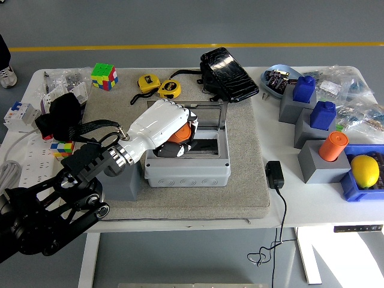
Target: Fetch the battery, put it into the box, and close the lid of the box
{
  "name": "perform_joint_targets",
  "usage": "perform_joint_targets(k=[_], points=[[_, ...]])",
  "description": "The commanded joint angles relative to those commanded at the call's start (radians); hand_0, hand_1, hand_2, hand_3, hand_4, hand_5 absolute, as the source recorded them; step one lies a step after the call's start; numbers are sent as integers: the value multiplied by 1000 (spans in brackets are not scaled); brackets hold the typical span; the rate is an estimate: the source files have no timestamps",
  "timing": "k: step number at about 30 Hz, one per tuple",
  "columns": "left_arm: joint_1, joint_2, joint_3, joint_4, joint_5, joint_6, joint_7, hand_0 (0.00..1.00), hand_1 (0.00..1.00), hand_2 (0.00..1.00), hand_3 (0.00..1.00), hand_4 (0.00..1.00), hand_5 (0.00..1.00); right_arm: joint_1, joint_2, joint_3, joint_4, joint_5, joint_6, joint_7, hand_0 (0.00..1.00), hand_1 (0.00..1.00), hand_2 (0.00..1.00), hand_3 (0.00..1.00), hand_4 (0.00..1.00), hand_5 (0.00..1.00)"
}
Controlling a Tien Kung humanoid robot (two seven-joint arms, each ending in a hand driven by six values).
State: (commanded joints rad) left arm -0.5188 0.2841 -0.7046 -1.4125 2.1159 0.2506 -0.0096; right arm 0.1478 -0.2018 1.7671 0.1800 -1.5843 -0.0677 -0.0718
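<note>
While the left hand (171, 129) grips the orange cylindrical battery (180, 132) over the open grey plastic box (187, 161), its raised lid (191, 114) stands behind. Battery judged rigid, smooth, light; hold around its sides.

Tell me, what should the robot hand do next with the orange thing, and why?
Probably lower it a little and let go. The left hand holds the orange battery right over the open grey box, whose lid stands up at the back, so the battery should drop inside.
</note>
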Motion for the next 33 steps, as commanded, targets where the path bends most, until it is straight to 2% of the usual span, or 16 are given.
perform_joint_targets(k=[7,19,23,33], points=[[-7,-46,15,63,-8,21,-11,37,97,254,286,625,2,4,0,-1,0,-1,0,0,852,833,791,817,998,998],[-5,-78,68,138,-17,55,-31,37,97,255,287,625,2,7,-2,0,0,1,0,0,851,833,791,818,998,998],[-12,-82,67,145,-16,59,-35,37,97,255,287,625,2,8,1,-1,0,3,0,1,851,833,791,818,998,998],[-41,-71,73,136,13,56,-37,36,97,254,287,625,2,6,2,-2,0,8,0,3,851,833,791,818,998,998]])
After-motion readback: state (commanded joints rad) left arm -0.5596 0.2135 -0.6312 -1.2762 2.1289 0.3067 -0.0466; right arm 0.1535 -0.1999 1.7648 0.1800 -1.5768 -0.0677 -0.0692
